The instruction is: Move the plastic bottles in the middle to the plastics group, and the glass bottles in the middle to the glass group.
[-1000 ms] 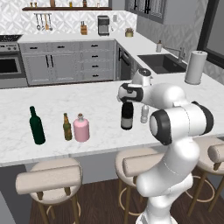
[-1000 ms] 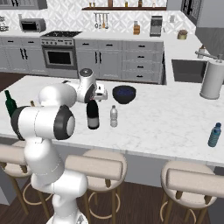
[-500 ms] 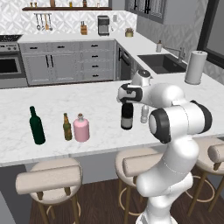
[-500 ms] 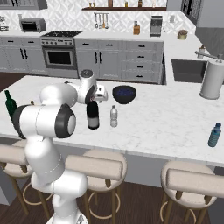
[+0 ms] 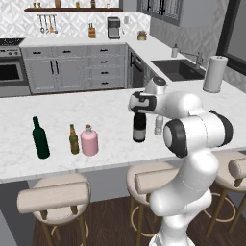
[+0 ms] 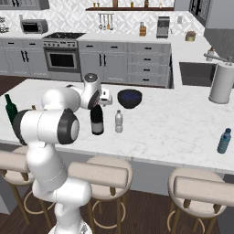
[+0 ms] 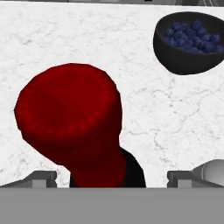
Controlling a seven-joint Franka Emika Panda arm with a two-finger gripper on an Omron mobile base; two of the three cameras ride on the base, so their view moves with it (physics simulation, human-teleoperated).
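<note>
The tall dark wine bottle (image 5: pixel 139 130) (image 6: pixel 96 121) with a pale label stands mid-counter. Its red cap (image 7: pixel 68 105) looms large in the hand view. My gripper (image 5: pixel 139 112) (image 6: pixel 97 105) (image 7: pixel 111 177) hangs open directly over that cap, one fingertip on either side and nothing gripped. Just right of the wine bottle stands the small clear plastic bottle (image 5: pixel 158 125) (image 6: pixel 119 122). At the left, the squat pink bottle (image 5: pixel 89 141) stands beside the small amber bottle (image 5: pixel 73 140) and the dark-green wine bottle (image 5: pixel 41 139) (image 6: pixel 10 109).
A dark bowl of blueberries (image 6: pixel 130 98) (image 7: pixel 190 37) sits behind the two middle bottles. A blue bottle (image 6: pixel 224 140) stands alone at the counter's right end, with a paper towel roll (image 5: pixel 214 73) (image 6: pixel 220 83) near the sink. Stools line the near edge.
</note>
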